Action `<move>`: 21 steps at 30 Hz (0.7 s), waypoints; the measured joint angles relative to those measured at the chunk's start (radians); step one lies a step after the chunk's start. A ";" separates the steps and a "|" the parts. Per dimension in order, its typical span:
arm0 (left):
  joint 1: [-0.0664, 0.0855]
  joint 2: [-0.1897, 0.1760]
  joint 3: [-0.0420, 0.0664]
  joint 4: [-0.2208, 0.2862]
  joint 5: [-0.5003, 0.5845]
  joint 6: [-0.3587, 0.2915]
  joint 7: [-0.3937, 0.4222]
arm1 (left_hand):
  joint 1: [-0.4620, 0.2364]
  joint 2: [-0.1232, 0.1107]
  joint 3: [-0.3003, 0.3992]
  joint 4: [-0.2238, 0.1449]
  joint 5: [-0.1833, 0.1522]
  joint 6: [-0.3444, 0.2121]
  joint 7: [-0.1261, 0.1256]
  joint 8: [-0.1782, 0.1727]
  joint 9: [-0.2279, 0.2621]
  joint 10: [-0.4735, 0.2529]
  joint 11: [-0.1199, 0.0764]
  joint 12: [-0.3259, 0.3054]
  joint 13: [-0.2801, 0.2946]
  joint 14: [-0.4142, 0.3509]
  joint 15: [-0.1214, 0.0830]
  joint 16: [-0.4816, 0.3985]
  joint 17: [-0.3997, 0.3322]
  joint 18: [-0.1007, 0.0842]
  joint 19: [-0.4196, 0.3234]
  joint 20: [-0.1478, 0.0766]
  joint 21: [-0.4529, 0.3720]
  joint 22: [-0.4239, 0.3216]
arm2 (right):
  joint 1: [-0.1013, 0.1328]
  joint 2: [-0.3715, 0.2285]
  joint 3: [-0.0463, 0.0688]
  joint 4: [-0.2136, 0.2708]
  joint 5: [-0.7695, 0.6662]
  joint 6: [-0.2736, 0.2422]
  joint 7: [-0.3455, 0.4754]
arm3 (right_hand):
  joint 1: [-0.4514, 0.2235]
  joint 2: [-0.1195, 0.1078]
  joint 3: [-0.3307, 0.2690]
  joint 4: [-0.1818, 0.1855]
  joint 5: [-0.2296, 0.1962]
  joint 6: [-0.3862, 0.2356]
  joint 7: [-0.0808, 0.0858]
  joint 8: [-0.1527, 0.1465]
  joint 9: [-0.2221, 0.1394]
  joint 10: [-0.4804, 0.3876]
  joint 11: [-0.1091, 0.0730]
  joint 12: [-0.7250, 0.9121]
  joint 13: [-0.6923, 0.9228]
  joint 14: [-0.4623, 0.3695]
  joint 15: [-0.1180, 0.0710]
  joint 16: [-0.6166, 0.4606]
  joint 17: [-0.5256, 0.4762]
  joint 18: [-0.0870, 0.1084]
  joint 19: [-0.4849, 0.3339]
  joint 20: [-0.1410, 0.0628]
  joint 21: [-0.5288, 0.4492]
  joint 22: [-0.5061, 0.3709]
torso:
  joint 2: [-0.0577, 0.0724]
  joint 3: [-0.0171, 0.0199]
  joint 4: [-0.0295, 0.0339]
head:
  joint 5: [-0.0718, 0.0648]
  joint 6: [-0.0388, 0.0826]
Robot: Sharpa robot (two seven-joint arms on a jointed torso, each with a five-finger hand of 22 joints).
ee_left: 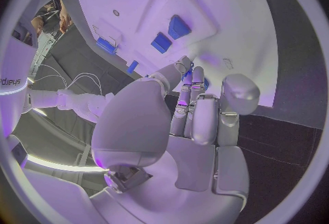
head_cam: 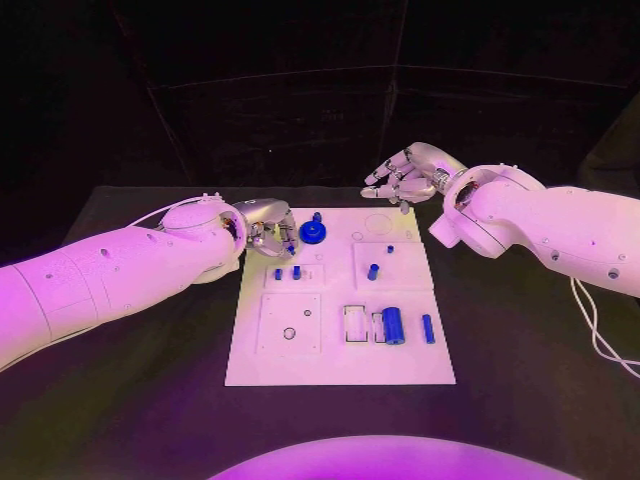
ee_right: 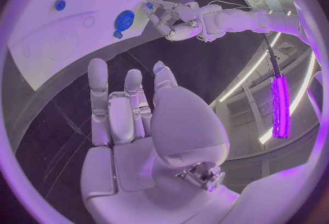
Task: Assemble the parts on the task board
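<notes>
The white task board (head_cam: 263, 360) lies in the middle of the black table. A blue round knob (head_cam: 313, 232) stands near its far edge, also seen as the knob (ee_right: 125, 18). Small blue pegs (head_cam: 277, 273) and a blue block (head_cam: 374, 269) sit mid-board; a blue cylinder (head_cam: 392, 325) and a slim blue piece (head_cam: 427, 328) lie further towards me. My left hand (head_cam: 270, 226) hovers at the board's far left edge beside the knob, its fingers (ee_left: 195, 109) curled around a small blue peg at their tips. My right hand (head_cam: 407, 176) hangs above the far right corner, its fingers (ee_right: 109, 103) spread and empty.
Bare black tabletop (head_cam: 522, 330) runs along both sides of the board. Blue parts (ee_left: 180, 26) stand on the board (ee_left: 226, 5) beyond my left fingertips. My left hand (ee_right: 171, 18) also appears across the board from the right wrist.
</notes>
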 measured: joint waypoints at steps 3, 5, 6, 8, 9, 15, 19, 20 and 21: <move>0.000 0.001 0.000 -0.001 0.000 0.002 0.000 | 0.000 0.000 0.000 0.000 0.000 0.000 0.000 0.000 0.000 0.000 0.000 0.000 0.000 0.000 0.000 0.000 0.000 0.000 0.000 0.000 0.000 0.000 | 0.000 0.000 0.000 0.000 0.000 0.000 0.000 | 0.000 0.000 0.000 0.000 0.000 0.000 0.000 0.000 0.000 0.000 0.000 0.000 0.000 0.000 0.000 0.000 0.000 0.000 0.000 0.000 0.000 0.000 | 0.000 0.0001 0.0002 | 0.001 0.000; 0.000 0.001 0.000 -0.002 -0.001 0.004 -0.001 | 0.000 0.000 0.000 0.000 0.000 0.000 0.000 0.000 0.000 0.000 0.000 0.000 0.000 0.000 0.000 0.000 0.000 0.000 0.000 0.000 0.000 0.000 | 0.000 0.000 0.000 0.000 0.000 0.000 0.000 | 0.000 0.000 0.000 0.000 0.000 0.000 0.000 0.000 0.000 0.000 0.000 0.000 0.000 0.000 0.000 0.000 0.000 0.000 0.000 0.000 0.000 0.000 | 0.000 0.0001 0.0004 | 0.002 0.001; 0.000 0.002 0.000 -0.002 -0.001 0.005 -0.001 | 0.000 0.000 0.000 0.000 0.000 0.000 0.000 0.000 0.000 0.000 0.000 0.000 0.000 0.000 0.000 0.000 0.000 0.000 0.000 0.000 0.000 0.000 | 0.000 0.000 0.000 0.000 0.000 0.000 0.000 | 0.000 0.000 0.000 0.000 0.000 0.000 0.000 0.000 0.000 0.000 0.000 0.000 0.000 0.000 0.000 0.000 0.000 0.000 0.000 0.000 0.000 0.000 | 0.000 0.0001 0.0004 | 0.002 0.001; 0.000 0.002 0.000 -0.002 -0.001 0.006 -0.001 | 0.000 0.000 0.000 0.000 0.000 0.000 0.000 0.000 0.000 0.000 0.000 0.000 0.000 0.000 0.000 0.000 0.000 0.000 0.000 0.000 0.000 0.000 | 0.000 0.000 0.000 0.000 0.000 0.000 0.000 | 0.000 0.000 0.000 0.000 0.000 0.000 0.000 0.000 0.000 0.000 0.000 0.000 0.000 0.000 0.000 0.000 0.000 0.000 0.000 0.000 0.000 0.000 | 0.000 0.0002 0.0004 | 0.003 0.001; -0.001 0.003 0.000 -0.002 -0.001 0.008 -0.001 | 0.000 0.000 0.000 0.000 0.000 0.000 0.000 0.000 0.000 0.000 0.000 0.000 0.000 0.000 0.000 0.000 0.000 0.000 0.000 0.000 0.000 0.000 | 0.000 0.000 0.000 0.000 0.000 0.000 0.000 | 0.000 0.000 0.000 0.000 0.000 0.000 0.000 0.000 0.000 0.000 0.000 0.000 0.000 0.000 0.000 0.000 0.000 0.000 0.000 0.000 0.000 0.000 | 0.000 0.0003 0.0004 | 0.003 0.001; -0.002 0.006 0.000 -0.004 -0.002 0.015 -0.003 | -0.003 -0.003 0.000 0.000 0.000 0.000 0.000 0.000 0.000 0.000 0.000 0.000 0.000 0.000 0.000 0.000 0.000 0.000 0.000 0.000 0.000 -0.001 | 0.000 0.000 0.000 0.000 0.000 0.000 0.000 | 0.000 0.000 0.000 0.000 0.000 0.000 0.000 0.000 0.000 0.000 0.000 0.000 0.000 0.000 0.000 0.000 0.000 0.000 0.000 0.000 0.000 0.000 | 0.000 0.0002 0.0004 | 0.003 0.001; -0.002 0.008 0.000 -0.009 -0.003 0.022 -0.004 | -0.009 -0.009 -0.002 0.002 0.000 0.000 0.000 -0.007 -0.001 0.000 0.000 -0.008 0.000 0.000 0.000 0.000 -0.001 0.000 0.000 0.000 0.000 -0.005 | 0.000 0.000 0.000 0.000 0.000 0.000 0.000 | 0.001 0.001 -0.002 0.002 0.000 -0.002 -0.002 0.000 0.000 0.000 0.000 -0.006 -0.005 0.000 0.000 -0.003 -0.001 0.000 0.000 0.000 -0.004 -0.002 | 0.000 0.0004 0.0004 | 0.002 0.000; -0.002 0.008 0.000 -0.010 -0.003 0.024 -0.004 | -0.009 -0.009 -0.003 0.003 0.000 0.000 0.000 -0.007 -0.001 0.000 0.000 -0.008 0.000 0.000 0.000 0.000 -0.001 0.000 0.000 0.000 0.000 -0.005 | 0.000 0.000 0.000 0.000 0.000 0.000 0.000 | 0.004 0.004 -0.003 0.003 0.000 -0.003 -0.003 0.000 0.000 0.000 0.000 -0.008 -0.008 0.000 0.000 -0.004 -0.002 0.000 0.000 0.000 -0.007 -0.003 | 0.000 0.0004 0.0004 | 0.002 0.000; -0.002 0.008 0.000 -0.012 -0.003 0.025 -0.004 | -0.009 -0.009 -0.003 0.003 0.000 0.000 0.000 -0.007 -0.001 0.000 0.000 -0.008 0.000 0.000 0.000 0.000 -0.001 0.000 0.000 0.000 0.000 -0.005 | 0.000 0.000 0.000 0.000 0.000 0.000 0.000 | 0.004 0.004 -0.003 0.003 0.000 -0.003 -0.003 0.000 0.000 0.000 0.000 -0.008 -0.009 0.000 0.000 -0.004 -0.002 0.000 0.000 0.000 -0.007 -0.003 | 0.000 0.0005 0.0004 | 0.002 0.000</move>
